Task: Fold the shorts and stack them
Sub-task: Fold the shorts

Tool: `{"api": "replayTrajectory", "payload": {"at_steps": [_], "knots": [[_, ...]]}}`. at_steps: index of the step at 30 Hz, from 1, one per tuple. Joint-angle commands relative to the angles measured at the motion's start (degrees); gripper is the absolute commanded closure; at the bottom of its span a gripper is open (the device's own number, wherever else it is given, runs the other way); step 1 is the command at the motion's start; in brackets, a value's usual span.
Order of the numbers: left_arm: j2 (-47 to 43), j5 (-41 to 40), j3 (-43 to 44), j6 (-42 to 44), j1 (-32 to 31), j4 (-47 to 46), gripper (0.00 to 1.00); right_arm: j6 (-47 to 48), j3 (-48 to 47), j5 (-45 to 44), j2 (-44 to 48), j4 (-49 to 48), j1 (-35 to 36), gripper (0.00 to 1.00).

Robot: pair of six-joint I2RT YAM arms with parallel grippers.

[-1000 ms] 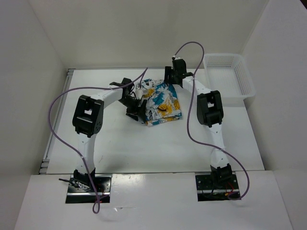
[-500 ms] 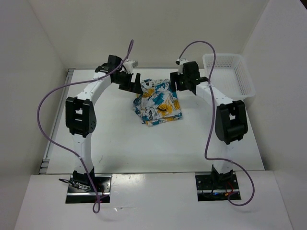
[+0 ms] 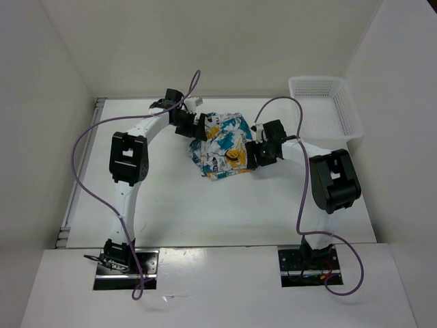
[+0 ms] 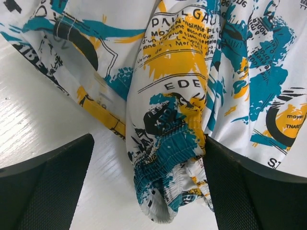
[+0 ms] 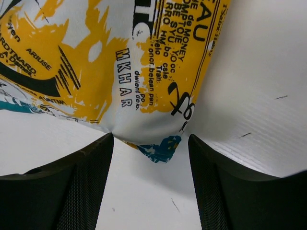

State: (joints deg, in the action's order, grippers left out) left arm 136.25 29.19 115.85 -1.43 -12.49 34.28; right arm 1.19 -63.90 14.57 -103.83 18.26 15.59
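Note:
The shorts (image 3: 222, 145), white cloth with yellow-orange and teal patches and dark lettering, lie bunched on the white table (image 3: 171, 205) at its middle back. My left gripper (image 3: 198, 129) is open at the pile's upper left corner; in the left wrist view the elastic waistband fold (image 4: 168, 158) lies between its jaws, touching the right finger (image 4: 259, 196). My right gripper (image 3: 254, 156) is open at the pile's right edge; in the right wrist view a cloth corner (image 5: 158, 146) lies between its jaws.
A white plastic mesh basket (image 3: 326, 108) stands at the back right corner of the table. White walls close in the back and both sides. A metal rail (image 3: 75, 198) runs along the table's left edge.
Both arms moved along the pile's edges: the left gripper back to the upper left corner, the right gripper forward to the right edge. The pile has shifted slightly.

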Motion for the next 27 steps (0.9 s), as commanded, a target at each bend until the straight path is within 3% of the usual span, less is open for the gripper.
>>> {"api": "replayTrajectory", "payload": {"at_steps": [1,6,7,12,14,15,16,19,20,23,27], "knots": [[0.42,0.42,1.66,1.43,-0.25,-1.84,0.02,-1.36,1.84,1.43,3.2,-3.49,-0.3,0.31],[1.57,4.82,3.5,1.43,-0.87,-2.38,0.12,-3.03,4.39,3.71,3.81,-4.72,-0.3,0.34],[2.35,4.82,3.5,1.43,-0.87,-1.86,0.29,-3.04,5.01,3.71,3.81,-5.25,-0.3,0.34],[4.02,4.82,3.5,1.43,-0.87,-1.32,0.44,-3.04,5.01,3.71,3.81,-5.86,-0.3,0.37],[4.55,4.21,4.73,1.43,-0.87,-1.32,0.58,-3.04,5.01,3.71,3.81,-6.48,-0.3,0.44],[4.56,4.21,4.73,1.43,-0.87,-1.32,0.72,-3.65,5.01,3.19,3.81,-7.35,-0.3,0.48],[4.56,4.21,5.6,1.43,-0.87,-1.32,0.75,-4.44,4.32,3.19,3.03,-8.15,-0.3,0.51],[5.08,4.21,7.89,1.43,-0.35,-1.32,0.8,-5.05,2.65,1.79,1.71,-8.77,-0.3,0.72],[5.08,4.21,8.42,1.43,-0.34,-1.32,0.8,-5.58,2.03,1.26,1.18,-9.38,-0.3,0.83],[3.86,5.87,10.09,1.43,0.88,-1.32,0.77,-5.59,2.02,0.73,1.18,-9.38,-0.3,1.0],[3.85,5.88,12.11,1.43,2.55,-1.85,0.7,-5.06,3.25,2.04,1.7,-8.78,-0.3,1.0]]}}
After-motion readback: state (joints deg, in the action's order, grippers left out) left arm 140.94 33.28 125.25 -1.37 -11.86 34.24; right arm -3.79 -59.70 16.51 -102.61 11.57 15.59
